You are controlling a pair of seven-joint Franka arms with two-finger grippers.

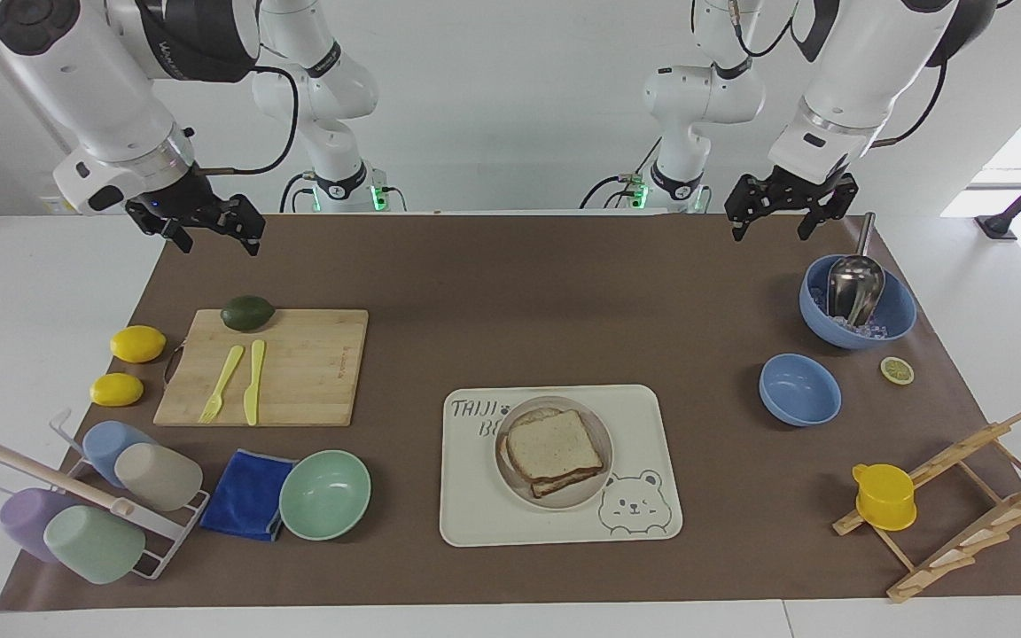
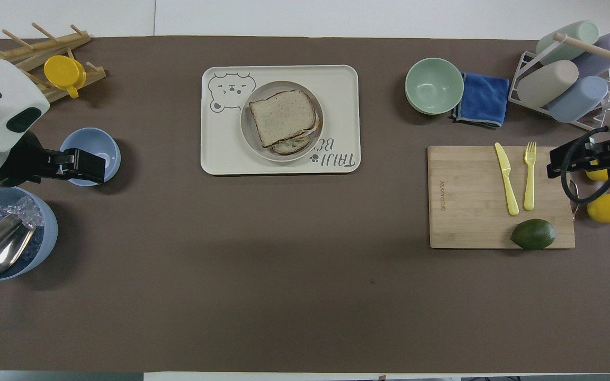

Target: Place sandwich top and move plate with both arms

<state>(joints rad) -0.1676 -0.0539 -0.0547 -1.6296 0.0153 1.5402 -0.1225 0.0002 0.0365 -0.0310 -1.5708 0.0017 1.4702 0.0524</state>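
Above the table's [image 1: 510, 283] left and right ends, left gripper [image 1: 787, 213] and right gripper [image 1: 206, 232] hang with jaws apart, holding nothing. Sandwich top [image 1: 555, 447] lies on the sandwich on the plate [image 1: 510, 471], inside the bear tray [image 1: 643, 425].

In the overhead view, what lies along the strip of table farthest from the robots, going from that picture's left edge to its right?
Wooden rack with the yellow cup → cream tray carrying the plate and sandwich top → mint green bowl → blue cloth → cup rack.
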